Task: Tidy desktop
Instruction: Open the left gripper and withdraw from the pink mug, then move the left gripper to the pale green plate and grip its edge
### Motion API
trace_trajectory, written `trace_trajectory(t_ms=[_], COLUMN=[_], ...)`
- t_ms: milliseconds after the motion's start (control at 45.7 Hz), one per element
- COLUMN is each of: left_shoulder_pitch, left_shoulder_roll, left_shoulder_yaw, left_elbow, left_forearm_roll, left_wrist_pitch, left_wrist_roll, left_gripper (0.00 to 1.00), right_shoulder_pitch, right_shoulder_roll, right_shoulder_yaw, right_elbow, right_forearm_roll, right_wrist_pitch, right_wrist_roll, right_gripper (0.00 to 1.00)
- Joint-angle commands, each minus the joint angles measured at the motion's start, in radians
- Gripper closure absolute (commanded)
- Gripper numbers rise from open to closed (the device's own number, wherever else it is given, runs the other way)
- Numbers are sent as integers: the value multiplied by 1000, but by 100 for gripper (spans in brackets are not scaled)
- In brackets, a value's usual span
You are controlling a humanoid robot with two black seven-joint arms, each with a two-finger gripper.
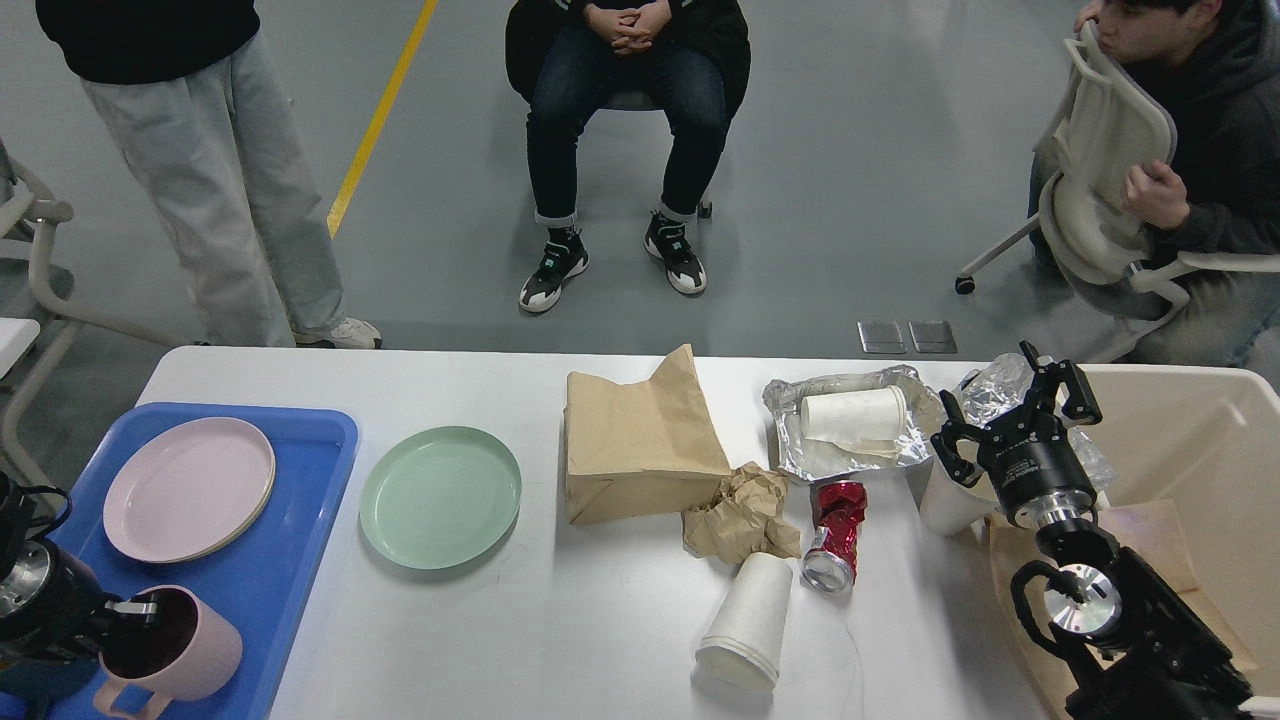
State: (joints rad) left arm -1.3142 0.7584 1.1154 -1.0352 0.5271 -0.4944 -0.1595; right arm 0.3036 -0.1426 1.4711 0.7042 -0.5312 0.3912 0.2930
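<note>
The white desktop (560, 630) holds a green plate (440, 497), a brown paper bag (640, 440), a crumpled paper wad (740, 515), a crushed red can (835, 530) and a white paper cup (745, 620) on its side. At the lower left, my left gripper (128, 612) is shut on the rim of a pink mug (180, 650) over the blue tray (300, 560), near its front end. My right gripper (1012, 418) stands open with fingers spread and holds nothing. It is above an upright white cup (942, 503) beside the beige bin (1190, 440).
A pink plate (188, 488) lies on the tray. A foil dish (800, 455) holds another paper cup (855, 413), with crumpled clear wrap (990, 385) beside it. Brown paper lies in the bin. Three people and chairs are beyond the far edge.
</note>
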Motion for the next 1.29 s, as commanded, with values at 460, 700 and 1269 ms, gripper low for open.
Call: trace_trajectory(t_ms=[460,700,1269], left_shoulder_pitch=[-48,-241,-1109], left_shoulder_roll=[4,-7,-585], left_shoulder_yaw=[81,265,517], left_elbow=[-19,-94,-552], left_forearm_roll=[-108,-237,-754], left_wrist_pitch=[-42,-128,-262], left_wrist_roll=[-2,-12,-3], left_gripper=[9,7,7], right_shoulder_pitch=[0,0,0], right_shoulder_roll=[0,0,0], right_shoulder_yaw=[0,0,0], right_elbow=[1,1,1], right_forearm_roll=[-1,0,0], right_wrist_pitch=[0,0,0], right_wrist_roll=[0,0,0], right_gripper=[0,0,0])
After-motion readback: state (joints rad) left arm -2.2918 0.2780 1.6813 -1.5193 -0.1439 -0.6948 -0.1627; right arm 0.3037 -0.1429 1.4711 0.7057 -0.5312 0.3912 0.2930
